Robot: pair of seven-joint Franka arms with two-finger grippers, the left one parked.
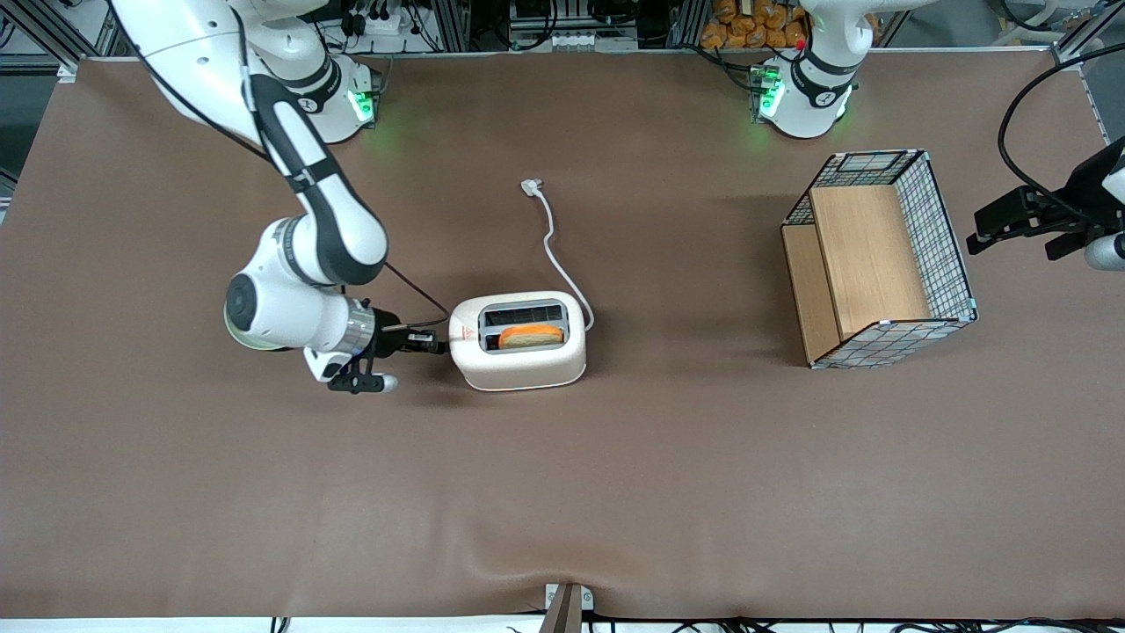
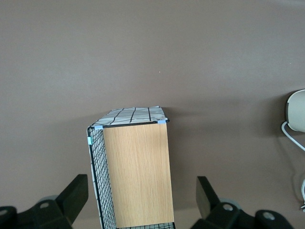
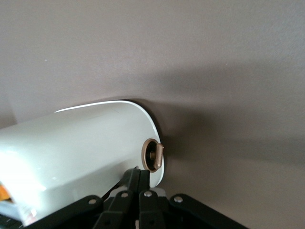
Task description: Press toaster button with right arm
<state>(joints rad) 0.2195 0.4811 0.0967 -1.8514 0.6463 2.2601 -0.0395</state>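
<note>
The toaster stands near the middle of the table, well clear of every edge, with a slice of toast in one slot. The right arm holds the pincer slanted steeply down, tips together, at the toaster's short end that faces the working arm's end of the table. In the right wrist view the closed tips sit just beside the button, not squarely on it.

Procedure, as judged:
1. Align the closed tips with the button's centre.
2. Push straight along the toaster's long axis.
3. Apply force gradually; a light toaster may slide.
</note>
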